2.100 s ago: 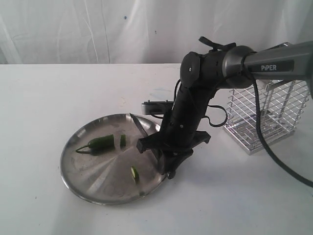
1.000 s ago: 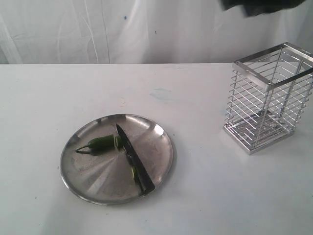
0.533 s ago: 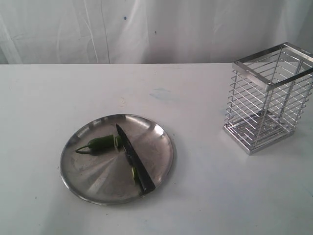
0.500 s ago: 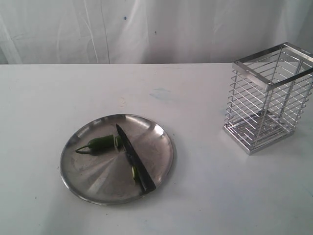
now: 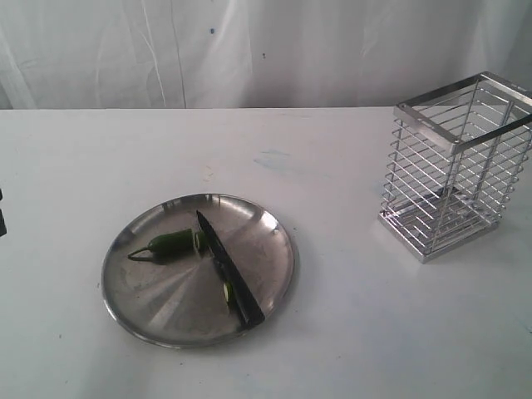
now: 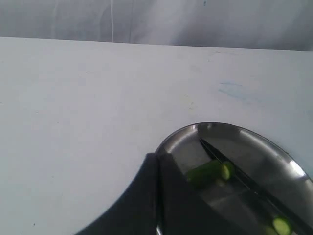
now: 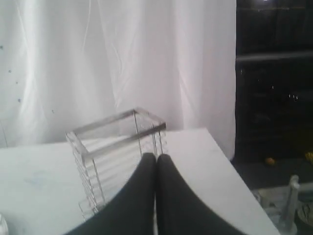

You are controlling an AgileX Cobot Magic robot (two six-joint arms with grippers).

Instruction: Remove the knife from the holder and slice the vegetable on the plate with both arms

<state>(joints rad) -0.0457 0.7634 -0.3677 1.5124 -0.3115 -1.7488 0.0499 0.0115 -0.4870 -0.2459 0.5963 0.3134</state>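
1. Steel plate (image 5: 154, 295), round: just ahead of the left gripper (image 6: 157, 157), whose jaws are pressed together on nothing.
2. Black knife (image 5: 229, 270): flat on the plate, beyond that gripper's tips, untouched.
3. Green chili (image 5: 170, 243): on the plate, cut end next to the blade; a loose slice (image 5: 227, 293) beside the handle.
4. Chrome wire holder (image 5: 453, 166): upright, just past the right gripper (image 7: 156, 157), jaws closed, nothing held.

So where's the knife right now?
In the exterior view the knife lies diagonally on the plate, left of centre, its tip beside the vegetable's cut end, apart from the holder on the right.
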